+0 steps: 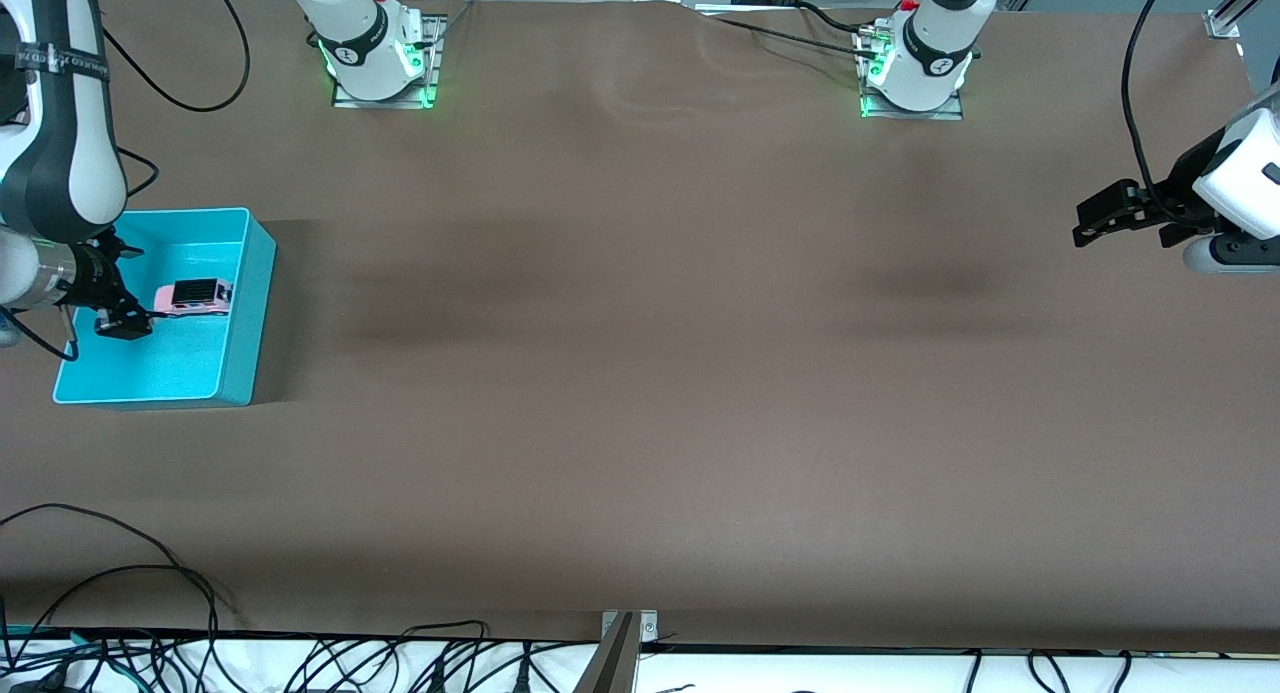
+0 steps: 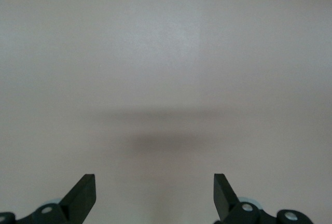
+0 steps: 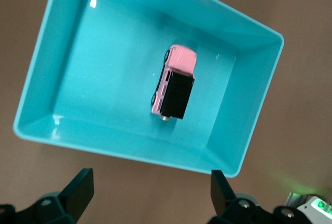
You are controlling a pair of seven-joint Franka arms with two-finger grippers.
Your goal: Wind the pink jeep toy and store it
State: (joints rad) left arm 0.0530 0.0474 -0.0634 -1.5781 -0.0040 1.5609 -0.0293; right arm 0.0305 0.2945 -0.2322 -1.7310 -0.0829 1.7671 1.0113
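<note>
Small pale-pink jeep toy w/ black roof (image 3: 174,82) lies inside the turquoise plastic bin (image 1: 255,303), and right gripper (image 1: 118,318) moves over bin empty, jaws apart, while left gripper (image 1: 1110,216) waits spread wide over bare brown table (image 1: 640,373).

We find almost nothing legible here. The one candidate is a band of small lettering on the dark strap of the arm (image 1: 55,63) at the corner of the table by the right arm's end; we cannot make out its characters. The round marks on the two arm bases (image 1: 372,48) along the table's edge show only as blurred emblems, unreadable to us. We read no text, number or label in either wrist view.
</note>
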